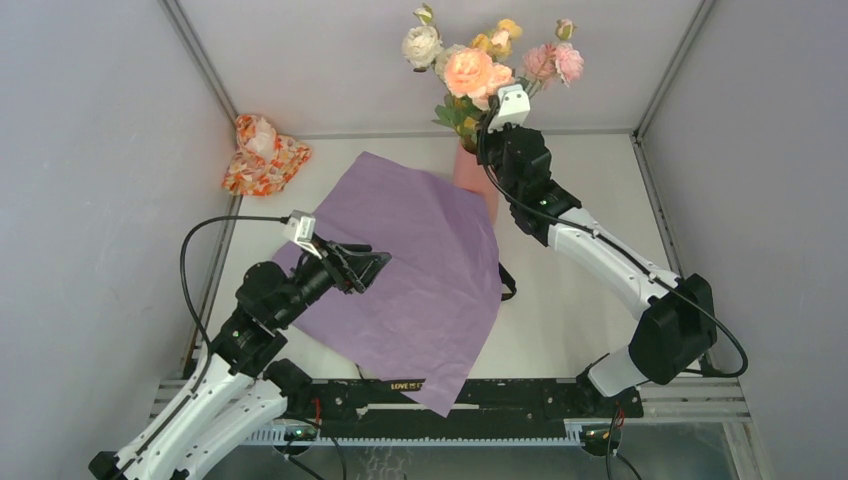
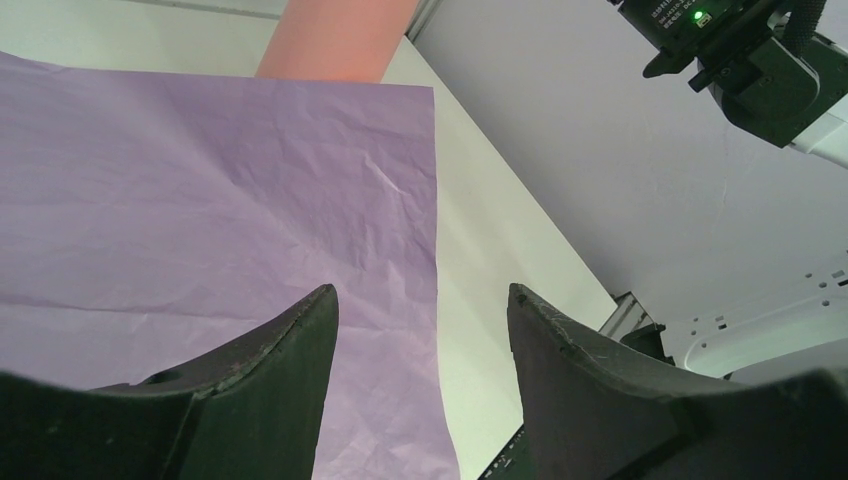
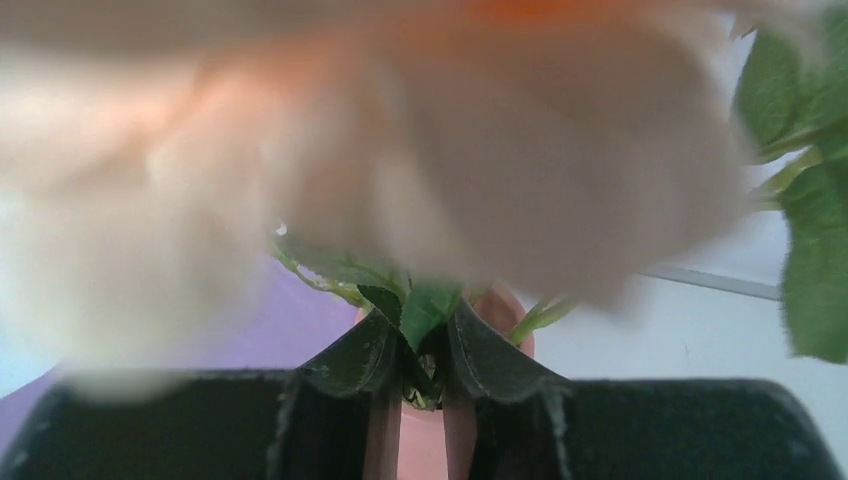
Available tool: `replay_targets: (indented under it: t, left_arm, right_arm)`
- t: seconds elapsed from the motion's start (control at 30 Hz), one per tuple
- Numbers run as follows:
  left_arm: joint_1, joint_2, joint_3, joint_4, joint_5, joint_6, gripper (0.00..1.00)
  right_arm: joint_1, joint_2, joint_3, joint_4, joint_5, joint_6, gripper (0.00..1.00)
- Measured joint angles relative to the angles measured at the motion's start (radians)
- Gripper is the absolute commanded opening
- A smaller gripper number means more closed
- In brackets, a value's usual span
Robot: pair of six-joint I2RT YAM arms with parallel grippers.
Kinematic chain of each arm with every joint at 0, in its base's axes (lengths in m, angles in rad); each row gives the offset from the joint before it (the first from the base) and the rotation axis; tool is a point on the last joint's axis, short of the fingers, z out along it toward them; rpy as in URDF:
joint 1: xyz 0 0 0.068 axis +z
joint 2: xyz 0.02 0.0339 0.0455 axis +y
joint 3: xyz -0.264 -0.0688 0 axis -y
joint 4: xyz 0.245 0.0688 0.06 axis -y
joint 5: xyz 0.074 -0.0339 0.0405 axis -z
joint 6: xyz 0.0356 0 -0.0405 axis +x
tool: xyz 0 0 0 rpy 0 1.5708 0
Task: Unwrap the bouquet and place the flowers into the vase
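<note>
flowers (image 1: pixel 478 70) in vase (image 1: pixel 468 172), purple paper (image 1: pixel 420 260) flat

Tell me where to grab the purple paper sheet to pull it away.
Take the purple paper sheet by its near corner, coming from the table's front edge. It lies flat, so its middle offers no pinch; that corner seems to stick out over the black rail, where it could likely be pinched from above and below.

The flowers (image 1: pixel 480 65) show peach, pink, cream and yellow heads over green leaves. The vase (image 1: pixel 468 175) is plain salmon-pink. The paper sheet (image 1: pixel 420 270) is lilac-purple, unpatterned. The cloth bundle (image 1: pixel 262 155) carries an orange-red floral print. The bench (image 1: pixel 580 310) is white; the left arm (image 1: pixel 215 400) and right arm (image 1: pixel 600 255) are white with black joints.
</note>
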Motion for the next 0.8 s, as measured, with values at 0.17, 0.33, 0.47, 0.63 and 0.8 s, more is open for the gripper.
replay_targets:
  t: [0.17,0.33,0.47,0.63,0.8]
  left_arm:
    - [0.000,0.016,0.000,0.000,-0.001,0.000,0.68]
    - [0.000,0.023,0.000,0.000,-0.003,-0.001,0.68]
    - [0.000,0.028,0.000,0.000,-0.010,-0.001,0.68]
    - [0.000,0.033,0.000,0.000,-0.014,-0.002,0.68]
    - [0.000,0.034,0.000,0.000,-0.017,-0.003,0.68]
  right_arm:
    - [0.000,0.001,-0.001,-0.035,-0.013,0.014,0.59]
    - [0.000,0.000,-0.001,-0.058,-0.018,0.027,0.86]
    - [0.000,-0.008,-0.002,-0.084,-0.018,0.040,0.99]
    - [0.003,-0.064,-0.007,-0.117,-0.019,0.040,1.00]
    - [0.026,-0.174,-0.007,-0.141,0.002,0.040,1.00]
